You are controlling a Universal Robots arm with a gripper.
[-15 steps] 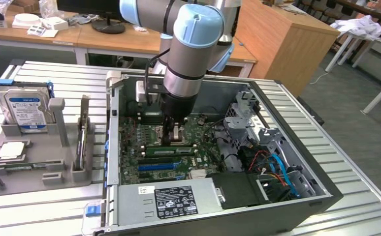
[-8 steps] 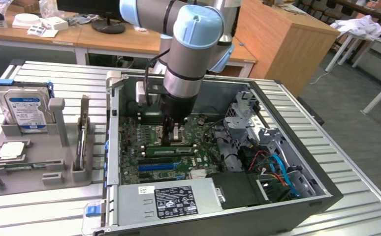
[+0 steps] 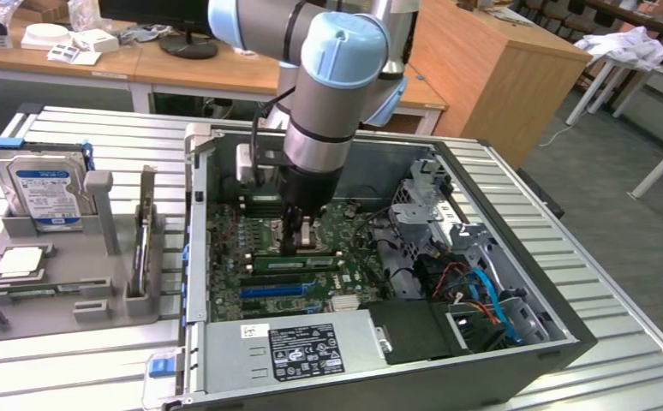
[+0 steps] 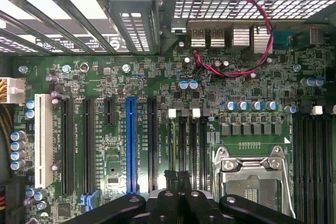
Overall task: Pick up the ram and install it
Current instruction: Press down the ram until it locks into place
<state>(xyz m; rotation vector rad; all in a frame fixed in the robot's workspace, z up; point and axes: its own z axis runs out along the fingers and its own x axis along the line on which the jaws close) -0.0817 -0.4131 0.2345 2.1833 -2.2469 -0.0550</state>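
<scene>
End effector (image 3: 298, 242): fingers closed together, nothing visibly held, tips down over motherboard (image 3: 265, 255) slots. Ram (image 3: 295, 263): green stick lying directly beneath tips.

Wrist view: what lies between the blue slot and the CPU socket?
In the wrist view: a long black slot, then a bank of narrow black slots, where the shut gripper points.

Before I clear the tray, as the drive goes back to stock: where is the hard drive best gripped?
Take the hard drive by its upper half, probably from straight above, jaws across its flat faces: it stands upright in the grey holder, lower end sunk, top free.
</scene>
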